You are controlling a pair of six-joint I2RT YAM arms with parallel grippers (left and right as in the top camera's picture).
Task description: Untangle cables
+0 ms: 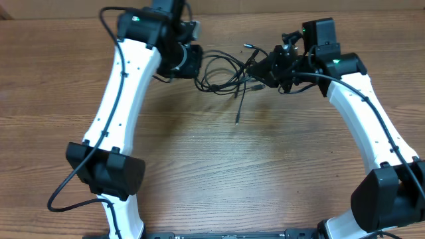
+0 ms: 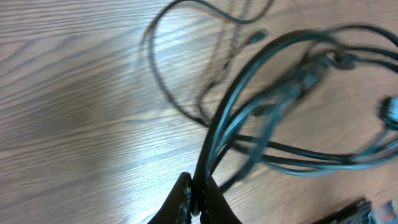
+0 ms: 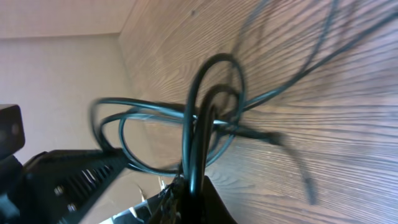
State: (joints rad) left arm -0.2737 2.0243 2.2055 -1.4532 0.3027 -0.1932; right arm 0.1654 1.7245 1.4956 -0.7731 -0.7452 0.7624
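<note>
A tangle of thin black cables (image 1: 226,72) hangs between my two grippers at the far middle of the wooden table. One loose end with a plug tip (image 1: 237,121) trails toward the table's middle. My left gripper (image 1: 196,63) is shut on cable strands at the tangle's left side; the left wrist view shows strands (image 2: 236,99) pinched between its fingers (image 2: 198,196). My right gripper (image 1: 264,68) is shut on strands at the right side; the right wrist view shows looped cables (image 3: 205,118) rising from its fingers (image 3: 193,190).
The wooden table (image 1: 219,172) spreads toward the front between the two white arms. A cardboard wall (image 1: 265,5) runs along the table's far edge. The left arm's black body (image 3: 62,180) shows in the right wrist view.
</note>
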